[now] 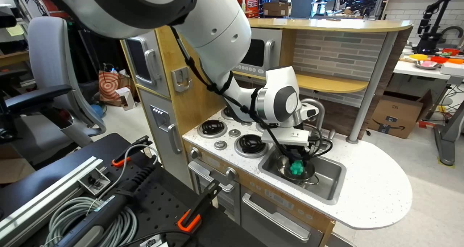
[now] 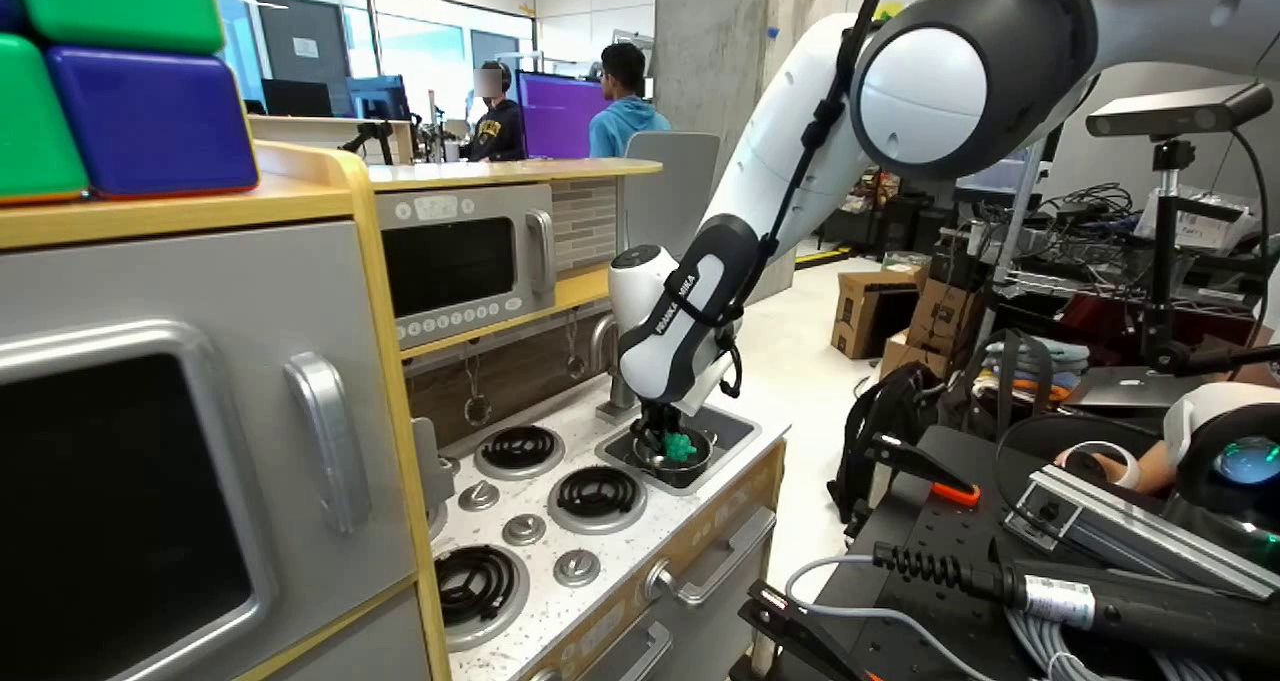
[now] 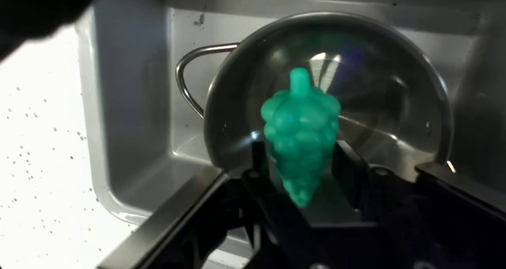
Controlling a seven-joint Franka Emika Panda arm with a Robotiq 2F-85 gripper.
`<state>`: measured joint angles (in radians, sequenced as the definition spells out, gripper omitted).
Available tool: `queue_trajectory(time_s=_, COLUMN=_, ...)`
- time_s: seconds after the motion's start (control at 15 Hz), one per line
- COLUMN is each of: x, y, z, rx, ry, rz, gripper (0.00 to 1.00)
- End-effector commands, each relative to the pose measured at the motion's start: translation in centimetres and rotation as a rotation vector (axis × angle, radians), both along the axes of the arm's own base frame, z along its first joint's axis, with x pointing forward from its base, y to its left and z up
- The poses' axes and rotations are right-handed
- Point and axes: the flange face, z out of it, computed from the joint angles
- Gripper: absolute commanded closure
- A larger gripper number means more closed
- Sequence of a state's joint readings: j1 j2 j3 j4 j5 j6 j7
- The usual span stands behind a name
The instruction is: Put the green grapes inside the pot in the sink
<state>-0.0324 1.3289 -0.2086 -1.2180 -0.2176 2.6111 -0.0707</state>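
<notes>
The green grapes, a lumpy toy cluster, show in both exterior views within the pot's mouth. Their stem points away from my palm. My gripper is partly closed, with its fingers on both sides of the grapes' lower half; it is opening. It points down at the pot in both exterior views. The shiny silver pot stands in the metal sink, below the grapes, with one wire handle visible. I cannot tell whether the grapes touch the pot's bottom.
The curved faucet rises behind the sink, close to my wrist. Stove burners lie beside the sink on the white countertop. A shelf and a microwave stand behind.
</notes>
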Motion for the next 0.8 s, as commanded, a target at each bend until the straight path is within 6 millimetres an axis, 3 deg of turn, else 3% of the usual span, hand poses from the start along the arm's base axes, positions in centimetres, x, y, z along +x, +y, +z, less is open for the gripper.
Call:
queue_trajectory(time_s=0.0, x=0.8, y=1.2, z=-1.1, rx=-0.035, ry=0.023, rz=0.044, gripper=0.21)
queue_trajectory(time_s=0.2, x=-1.0, y=3.5, z=-0.7, rx=0.042, ry=0.114, rz=0.157, gripper=0.01)
queue_trajectory(time_s=0.33, x=-2.9, y=4.8, z=0.5, rx=0.055, ry=0.137, rz=0.261, gripper=0.0)
queue_trajectory(time_s=0.73, x=-4.5, y=4.9, z=5.9, rx=0.005, ry=0.033, rz=0.529, gripper=0.0)
